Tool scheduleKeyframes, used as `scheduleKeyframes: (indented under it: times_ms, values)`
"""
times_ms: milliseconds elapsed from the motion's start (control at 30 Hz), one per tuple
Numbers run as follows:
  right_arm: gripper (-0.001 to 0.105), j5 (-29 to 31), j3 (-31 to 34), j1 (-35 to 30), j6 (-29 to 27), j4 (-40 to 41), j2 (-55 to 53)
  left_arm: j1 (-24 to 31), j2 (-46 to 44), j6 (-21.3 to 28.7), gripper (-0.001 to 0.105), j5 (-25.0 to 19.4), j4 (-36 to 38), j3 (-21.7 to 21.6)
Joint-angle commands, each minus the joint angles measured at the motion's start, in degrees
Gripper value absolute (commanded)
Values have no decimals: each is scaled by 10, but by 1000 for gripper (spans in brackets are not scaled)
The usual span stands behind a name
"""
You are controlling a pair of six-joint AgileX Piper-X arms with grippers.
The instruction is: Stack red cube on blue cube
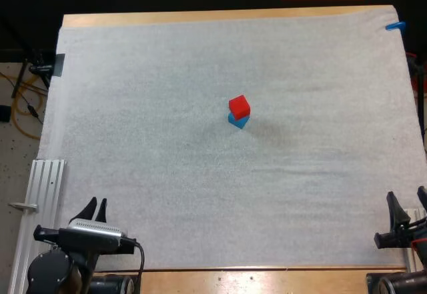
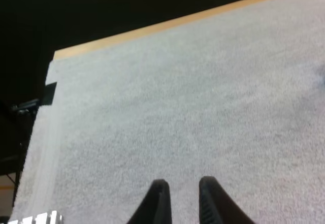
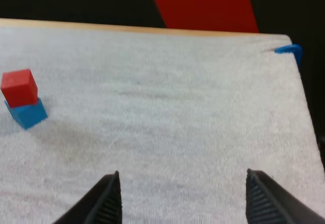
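a white fibrous mat [image 1: 167, 194] covers nearly all of the light wooden table [image 1: 220, 16]. bare wood shows as a narrow strip along the far edge and another along the near edge. a small dark tab [image 1: 59, 65] sits at the mat's left edge, near the table's far left corner. a ribbed silver metal rail [image 1: 41, 201] lies lengthwise just beside the mat's left edge, at the near left corner. off the table's left side, a yellow cable [image 1: 31, 112] loops on the pale floor [image 1: 13, 174].
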Motion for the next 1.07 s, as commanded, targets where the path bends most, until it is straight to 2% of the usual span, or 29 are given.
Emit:
scheduleKeyframes:
  times_ms: [0,133,1033]
  values:
    - [53,-3,3,1,-6,-7,-23,0,-80,-5,15,-5,-8,6]
    - [53,-3,5,1,-6,-7,-23,0,-80,-5,15,-4,-7,18]
    - [53,-1,19,1,-6,-4,-23,0,-79,-5,15,-4,-7,17]
